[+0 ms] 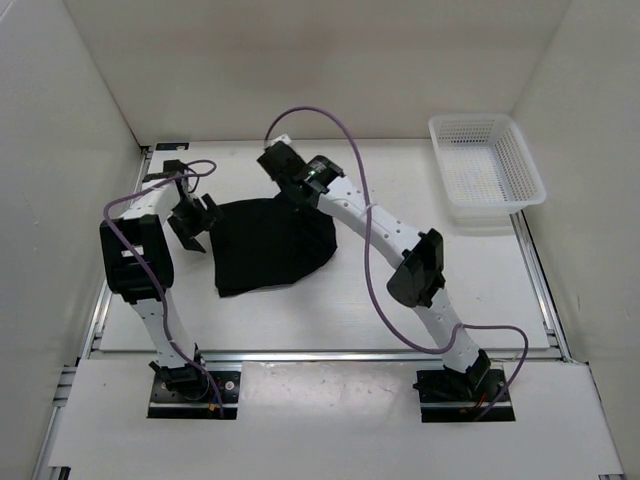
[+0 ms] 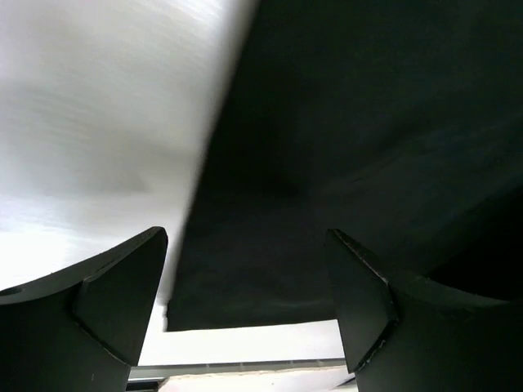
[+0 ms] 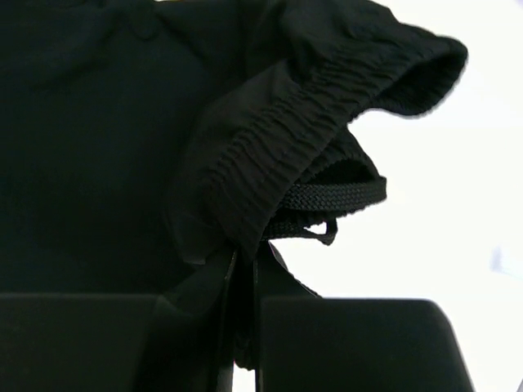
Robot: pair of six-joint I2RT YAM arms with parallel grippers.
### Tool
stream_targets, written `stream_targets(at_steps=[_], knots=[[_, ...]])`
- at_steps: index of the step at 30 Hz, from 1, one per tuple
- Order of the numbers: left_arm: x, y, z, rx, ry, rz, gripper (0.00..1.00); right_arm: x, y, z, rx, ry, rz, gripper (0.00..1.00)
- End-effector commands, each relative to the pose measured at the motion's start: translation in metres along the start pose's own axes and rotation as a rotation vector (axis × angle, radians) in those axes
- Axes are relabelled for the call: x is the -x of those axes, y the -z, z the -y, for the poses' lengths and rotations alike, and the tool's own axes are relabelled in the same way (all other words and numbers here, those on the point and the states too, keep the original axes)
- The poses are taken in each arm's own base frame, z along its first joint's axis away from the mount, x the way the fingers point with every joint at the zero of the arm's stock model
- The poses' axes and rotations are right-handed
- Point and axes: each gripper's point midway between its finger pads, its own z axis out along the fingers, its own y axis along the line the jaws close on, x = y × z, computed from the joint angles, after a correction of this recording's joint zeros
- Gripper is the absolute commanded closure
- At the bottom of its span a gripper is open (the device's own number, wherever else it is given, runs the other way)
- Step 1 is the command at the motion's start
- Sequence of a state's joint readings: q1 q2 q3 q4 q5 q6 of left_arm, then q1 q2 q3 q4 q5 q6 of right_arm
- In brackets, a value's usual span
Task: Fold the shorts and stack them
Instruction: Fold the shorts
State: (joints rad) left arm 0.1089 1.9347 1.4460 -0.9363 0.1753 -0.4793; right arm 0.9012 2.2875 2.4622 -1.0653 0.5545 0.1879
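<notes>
The black shorts (image 1: 265,245) lie folded on the white table, left of centre. My right gripper (image 1: 290,185) is at their far edge, shut on the gathered waistband (image 3: 270,155), with the black drawstring (image 3: 335,196) hanging beside the jaws. My left gripper (image 1: 192,222) is open and empty at the shorts' left edge. In the left wrist view the black fabric (image 2: 343,163) fills the space past the open fingers (image 2: 114,294), and its straight lower edge and corner lie flat on the table.
A white mesh basket (image 1: 487,165) stands at the far right of the table. White walls close in the left, back and right sides. A metal rail runs along the table's front edge (image 1: 330,352). Purple cables loop over both arms.
</notes>
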Motion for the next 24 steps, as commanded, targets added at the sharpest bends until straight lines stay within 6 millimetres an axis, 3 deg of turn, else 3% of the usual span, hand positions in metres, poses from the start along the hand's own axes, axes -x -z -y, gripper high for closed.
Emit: stream_targets(at_steps=[1, 2, 3, 4, 6, 7, 8, 9, 10, 13, 14, 15, 16, 17, 18, 21, 23, 24], knots=[[0.013, 0.04, -0.011, -0.015, 0.041, 0.099, 0.11, 0.037, 0.017, -0.052, 0.118, 0.164, 0.173, 0.99], [0.017, 0.044, -0.021, -0.012, 0.085, 0.108, 0.11, 0.051, 0.019, -0.07, 0.149, 0.173, 0.243, 0.99], [0.019, 0.046, -0.029, 0.005, 0.11, 0.12, 0.11, 0.055, 0.034, -0.105, 0.251, 0.208, 0.289, 0.99], [0.02, 0.051, -0.036, 0.022, 0.124, 0.132, 0.11, 0.061, 0.046, -0.125, 0.346, 0.227, 0.321, 0.86], [0.024, 0.055, -0.05, 0.061, 0.163, 0.152, 0.11, 0.069, 0.07, -0.147, 0.509, 0.188, 0.348, 0.41], [0.026, 0.056, -0.053, 0.062, 0.182, 0.154, 0.11, 0.065, 0.076, -0.159, 0.587, 0.173, 0.343, 0.35], [0.025, 0.055, -0.059, 0.067, 0.197, 0.149, 0.11, 0.09, 0.112, -0.156, 0.656, 0.101, 0.444, 0.28], [0.026, 0.055, -0.06, 0.077, 0.197, 0.153, 0.11, 0.094, 0.115, -0.146, 0.654, 0.067, 0.462, 0.2], [0.026, 0.059, -0.066, 0.087, 0.211, 0.16, 0.1, 0.083, 0.117, -0.132, 0.639, 0.043, 0.447, 0.17], [0.031, 0.064, -0.075, 0.087, 0.238, 0.176, 0.1, 0.081, 0.099, -0.086, 0.593, -0.103, 0.432, 0.16], [0.031, 0.067, -0.074, 0.083, 0.237, 0.186, 0.1, 0.063, 0.081, -0.059, 0.554, -0.177, 0.378, 0.16], [0.032, 0.068, -0.078, 0.085, 0.248, 0.188, 0.1, 0.055, 0.071, -0.046, 0.532, -0.216, 0.347, 0.16], [0.031, 0.068, -0.075, 0.069, 0.238, 0.181, 0.1, 0.05, 0.06, -0.017, 0.501, -0.27, 0.326, 0.17], [0.031, 0.068, -0.074, 0.06, 0.224, 0.176, 0.1, 0.028, 0.039, -0.013, 0.491, -0.293, 0.255, 0.18], [0.033, 0.071, -0.071, 0.049, 0.212, 0.182, 0.11, 0.013, 0.032, -0.009, 0.505, -0.324, 0.19, 0.19], [0.032, 0.074, -0.066, 0.036, 0.192, 0.186, 0.13, -0.011, 0.008, 0.011, 0.47, -0.36, 0.071, 0.2], [0.028, 0.075, -0.057, 0.029, 0.151, 0.188, 0.14, -0.036, -0.005, 0.002, 0.499, -0.342, -0.035, 0.18], [0.023, 0.071, -0.054, 0.023, 0.132, 0.172, 0.14, -0.036, -0.005, -0.001, 0.518, -0.33, -0.047, 0.16]])
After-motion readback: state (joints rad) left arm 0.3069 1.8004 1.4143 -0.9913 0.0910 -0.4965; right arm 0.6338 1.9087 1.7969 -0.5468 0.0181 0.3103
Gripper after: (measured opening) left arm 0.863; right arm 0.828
